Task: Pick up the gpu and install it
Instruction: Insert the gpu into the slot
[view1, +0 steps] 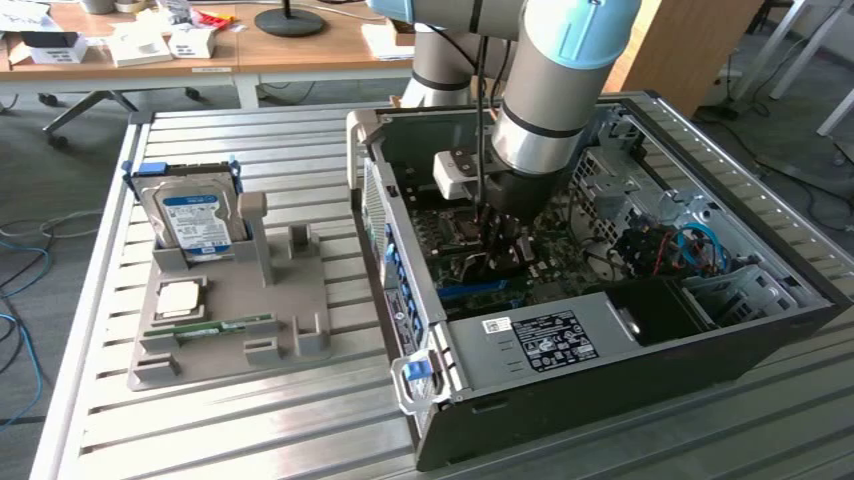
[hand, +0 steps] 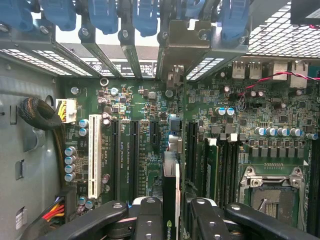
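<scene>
In the wrist view my gripper (hand: 172, 220) is shut on the gpu (hand: 170, 182), a thin dark card seen edge-on between the two black fingers (hand: 149, 216). The card stands upright over the green motherboard (hand: 140, 107), in line with the black expansion slots (hand: 114, 150). Its metal bracket (hand: 182, 37) sits well short of the rear slot openings under the blue latches (hand: 105, 12). I cannot tell whether its edge is in a slot. In the exterior view the gripper (view1: 502, 238) is low inside the open computer case (view1: 747, 330).
A grey fixture (view1: 227, 345) on the exterior view's left holds a silver hard drive (view1: 194, 220), a square chip (view1: 180, 298) and a green memory stick (view1: 214, 328). Inside the case are the power supply (view1: 561, 340), the processor socket (hand: 270, 190), memory modules (hand: 212, 170) and a black cable bundle (hand: 40, 115).
</scene>
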